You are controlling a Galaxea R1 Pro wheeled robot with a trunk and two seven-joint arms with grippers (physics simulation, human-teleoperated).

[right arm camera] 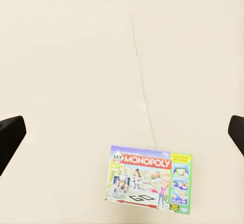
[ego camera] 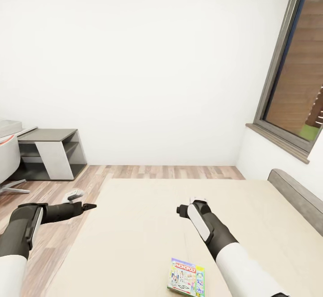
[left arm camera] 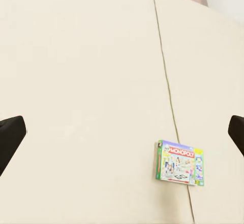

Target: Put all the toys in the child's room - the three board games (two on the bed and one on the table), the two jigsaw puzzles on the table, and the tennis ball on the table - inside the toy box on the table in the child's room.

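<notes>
The board game [ego camera: 186, 277], a green-edged box lettered "MY MONOPOLY", lies flat on the bed [ego camera: 134, 225] at about 6 o'clock in the head view, beside the right forearm, nothing gripping it. The left gripper [ego camera: 85, 206] hovers between 7 and 8 o'clock and the right gripper [ego camera: 181, 208] near centre; both wrist views show their jaws wide. Plain beige mattress, wood-plank floor [ego camera: 170, 172], white walls, a window [ego camera: 296, 86] at 2 o'clock, a dark grey shelf unit [ego camera: 51, 153] at 9 o'clock.

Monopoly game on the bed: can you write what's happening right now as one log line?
board game: flat on bed, untouched | left end effector: open, empty | right end effector: open, empty, above bed
</notes>
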